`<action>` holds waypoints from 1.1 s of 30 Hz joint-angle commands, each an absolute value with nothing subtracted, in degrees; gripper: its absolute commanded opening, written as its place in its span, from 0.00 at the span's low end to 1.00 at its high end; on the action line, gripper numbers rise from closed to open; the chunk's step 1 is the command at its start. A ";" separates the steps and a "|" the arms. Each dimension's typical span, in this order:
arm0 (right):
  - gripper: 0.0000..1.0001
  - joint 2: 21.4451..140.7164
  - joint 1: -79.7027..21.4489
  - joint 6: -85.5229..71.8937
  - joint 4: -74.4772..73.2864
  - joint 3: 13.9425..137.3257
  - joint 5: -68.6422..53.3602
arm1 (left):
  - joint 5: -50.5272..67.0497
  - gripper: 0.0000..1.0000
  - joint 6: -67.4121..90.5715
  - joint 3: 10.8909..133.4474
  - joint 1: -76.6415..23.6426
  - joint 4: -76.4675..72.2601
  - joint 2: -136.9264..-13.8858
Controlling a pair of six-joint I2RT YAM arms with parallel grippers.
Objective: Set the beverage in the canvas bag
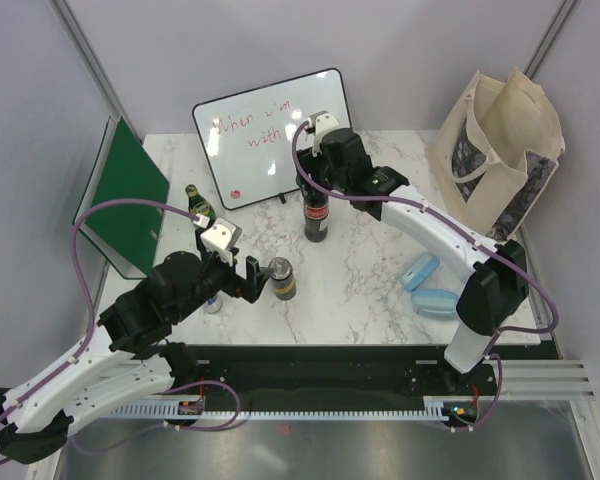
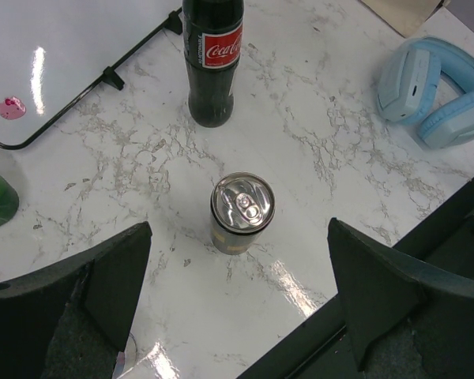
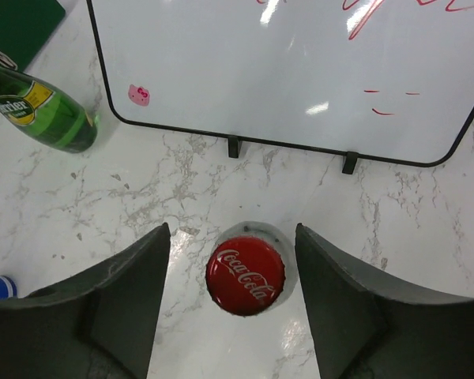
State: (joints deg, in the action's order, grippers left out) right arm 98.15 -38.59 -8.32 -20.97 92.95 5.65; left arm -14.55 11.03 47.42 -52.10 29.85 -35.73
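The marble table carries everything. The canvas bag stands upright at its far right corner, at about two o'clock in the top view, with its mouth gaping upward. A whiteboard leans along the far edge at twelve. Of the two arms, the right one is the one whose reach runs along the bag's side of the table. Its wrist hangs directly over the cola bottle, which stands upright just in front of the whiteboard's feet. The bottle's long axis is vertical, so in the right wrist view only its red cap looks back at the lens. That cap sits centred between the two fingers of the right gripper. The jaws are spread well wider than the cap and hold nothing. How far down the neck the fingers reach cannot be told. From this bottle the bag lies at roughly two to three o'clock, with bare marble between them and the blue headphones lying nearer, at four. The left gripper is also wide open and empty. It faces a small can, upright at twelve o'clock ahead of its fingers and not yet between them. As I judge it, the cola bottle is the drink in hand, since it is nearer the bag than the can.
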 commanded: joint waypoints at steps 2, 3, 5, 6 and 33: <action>0.66 99.58 -39.29 -6.59 -18.46 95.45 10.28 | -14.68 1.00 9.84 47.64 -51.86 27.51 -35.16; 0.65 99.75 -39.37 -6.85 -18.28 95.10 10.46 | -14.68 1.00 9.84 47.64 -51.86 27.51 -35.07; 0.60 100.19 -39.55 -7.38 -17.76 94.49 10.98 | -14.68 1.00 9.84 47.55 -51.86 27.42 -35.15; 0.58 100.20 -39.64 -7.47 -17.58 94.13 11.16 | -14.59 1.00 9.84 47.64 -51.86 27.42 -35.33; 0.48 98.44 -39.99 -9.58 -12.66 88.33 13.45 | -14.06 1.00 9.84 47.64 -51.86 27.51 -35.68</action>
State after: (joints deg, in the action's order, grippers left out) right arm 100.22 -39.66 -8.82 -15.20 89.12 12.14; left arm -14.48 11.05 47.42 -52.10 29.82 -35.62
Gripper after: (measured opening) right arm 0.496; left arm 0.995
